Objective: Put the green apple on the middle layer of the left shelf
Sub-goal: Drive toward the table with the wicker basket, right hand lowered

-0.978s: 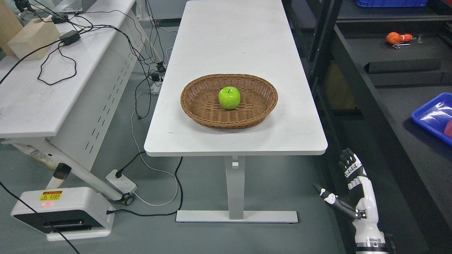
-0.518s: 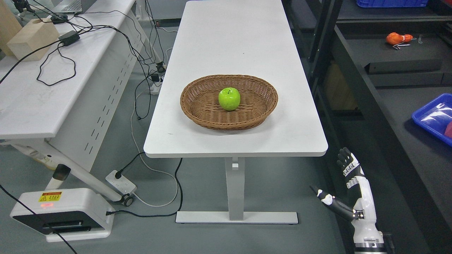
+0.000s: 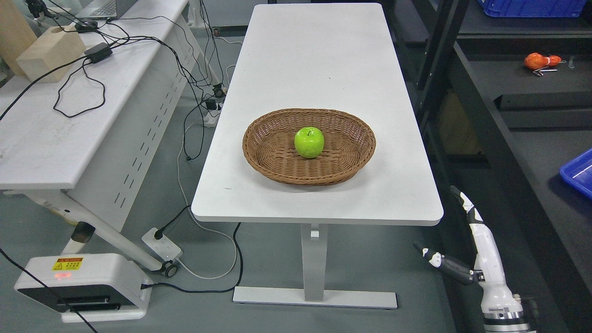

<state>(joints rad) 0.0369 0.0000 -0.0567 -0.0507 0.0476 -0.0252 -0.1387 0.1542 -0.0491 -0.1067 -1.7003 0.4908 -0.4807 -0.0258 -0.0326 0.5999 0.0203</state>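
Observation:
A shiny green apple (image 3: 309,142) lies in the middle of a brown wicker basket (image 3: 273,152) on the white table (image 3: 319,60). My right hand (image 3: 467,245) hangs low at the picture's bottom right, below and to the right of the table's near corner, well away from the apple. Its fingers (image 3: 465,203) are stretched out straight and the thumb (image 3: 444,266) sticks out to the left, holding nothing. The left arm does not show. A dark shelf unit (image 3: 485,125) stands along the right side.
On the dark shelf lie an orange object (image 3: 539,60) and, at the right edge, a blue tray (image 3: 578,172). A second white desk (image 3: 55,120) at the left carries cables and a wooden block (image 3: 48,53). A white floor unit (image 3: 78,286) and power strip (image 3: 162,244) sit below.
The camera has shifted, so the whole scene sits lower and further right. My right hand has turned edge-on, fingers now straight and raised slightly towards the table corner.

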